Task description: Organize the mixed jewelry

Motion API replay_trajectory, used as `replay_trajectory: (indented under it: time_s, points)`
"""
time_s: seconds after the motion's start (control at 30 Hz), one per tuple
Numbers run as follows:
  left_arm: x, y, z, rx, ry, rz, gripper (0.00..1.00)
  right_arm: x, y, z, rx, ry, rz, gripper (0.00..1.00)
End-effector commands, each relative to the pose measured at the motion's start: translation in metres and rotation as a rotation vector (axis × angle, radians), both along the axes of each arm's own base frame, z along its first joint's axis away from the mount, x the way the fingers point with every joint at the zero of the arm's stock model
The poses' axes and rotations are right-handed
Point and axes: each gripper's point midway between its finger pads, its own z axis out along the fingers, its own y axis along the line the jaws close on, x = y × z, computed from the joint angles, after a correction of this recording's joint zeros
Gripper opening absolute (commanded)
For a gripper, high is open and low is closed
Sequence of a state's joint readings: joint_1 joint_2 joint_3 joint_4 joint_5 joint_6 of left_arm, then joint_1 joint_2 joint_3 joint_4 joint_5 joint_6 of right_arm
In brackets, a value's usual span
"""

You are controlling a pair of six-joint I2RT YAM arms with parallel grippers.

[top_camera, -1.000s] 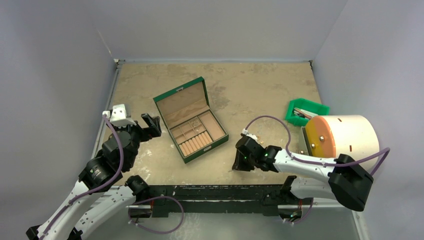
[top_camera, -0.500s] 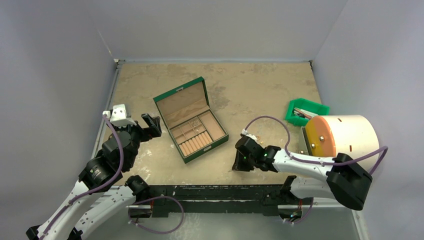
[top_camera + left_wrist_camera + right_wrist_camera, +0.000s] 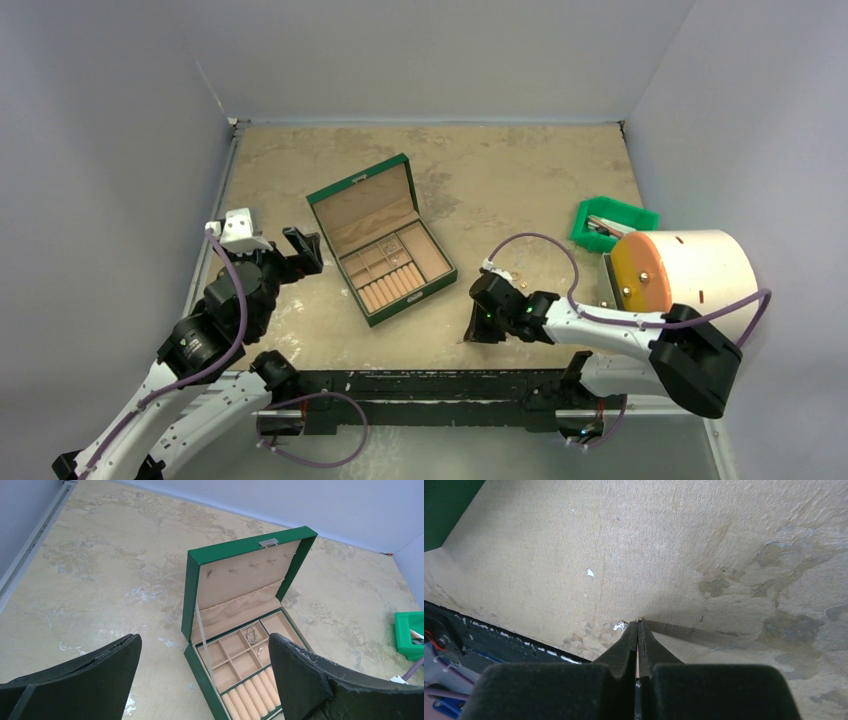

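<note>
Jewelry pick-up is in hand: a tiny silver piece (image 3: 620,626) lies on the table (image 3: 724,530) just beside the clenched right gripper (image 3: 638,622), perhaps missed, and the green box (image 3: 240,547) comes next; the left gripper (image 3: 204,645) gapes empty.

My right end effector (image 3: 638,622), low over the worktop (image 3: 674,540) by its near edge, has closed. Its two black fingers (image 3: 624,645), apart a second ago, now press flush together. My right arm's black elbow (image 3: 690,362) has slid slightly toward the worktop's left edge. I cannot tell whether the tips pinch anything.
</note>
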State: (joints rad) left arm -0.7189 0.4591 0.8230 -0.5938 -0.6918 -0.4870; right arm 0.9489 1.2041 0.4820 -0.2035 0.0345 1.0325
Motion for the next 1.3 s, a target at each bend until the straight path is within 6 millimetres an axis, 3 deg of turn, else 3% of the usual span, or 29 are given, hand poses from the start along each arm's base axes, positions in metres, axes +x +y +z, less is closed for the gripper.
replay_trajectory:
  time_s: [0.0,0.3,0.63,0.77,0.93,1.27]
  points:
    - [0.001,0.001,0.02,-0.04,-0.046,0.006,0.98,0.001,0.0,0.004,0.013,-0.021,-0.01,0.0]
    - [0.001,0.001,0.02,-0.04,-0.047,0.007,0.99,0.014,0.001,0.026,0.012,-0.098,0.0,0.0]
    - [0.0,0.002,0.021,-0.042,-0.049,0.007,0.99,0.047,0.021,0.081,0.026,-0.253,0.032,0.0]
    - [0.0,0.002,0.021,-0.044,-0.051,0.005,0.99,0.066,0.035,0.104,0.027,-0.315,0.036,0.0]
    - [-0.001,0.003,0.022,-0.047,-0.053,0.008,0.99,0.086,0.067,0.13,0.07,-0.38,0.1,0.0]
    - [-0.001,0.004,0.022,-0.048,-0.056,0.011,0.99,0.132,0.108,0.145,0.016,-0.472,0.141,0.0]
